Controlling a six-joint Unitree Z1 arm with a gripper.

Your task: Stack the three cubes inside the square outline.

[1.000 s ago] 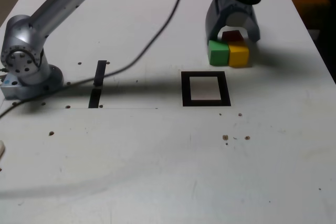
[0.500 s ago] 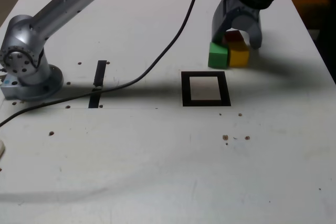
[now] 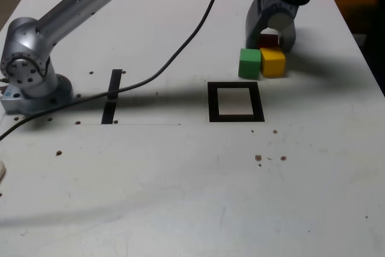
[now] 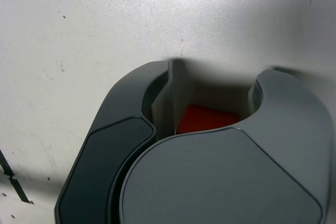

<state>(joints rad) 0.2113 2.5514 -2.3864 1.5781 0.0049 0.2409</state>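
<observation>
Red cube between parted gripper fingers, outside the square outline

In the exterior view, between the dark grey curved fingers of the gripper: the small matte red cube, on the tabletop behind the small matte yellow cube, roughly at twelve o'clock from it. Close beside yellow, at nine o'clock: the small matte green cube; impossible to tell whether touching yellow. Fingers apart, one on each side of red; cannot tell whether clenched on it or just loosely around it. In the wrist view, only part of red visible between the fingers, partly hidden by the grey gripper body.

From green, at seven o'clock and near: the flat black square outline with white centre, all three cubes outside it and unstacked.

Farther out, at nine o'clock from the outline: two short black strips, end to end, with a thin black cable crossing them. Well beyond, also toward nine: the silver metal arm base, with the silver arm tube slanting up from it toward one o'clock.

At five o'clock from the outline: small brown specks on the white tabletop. At three o'clock from yellow: a soft dark shadow.
</observation>
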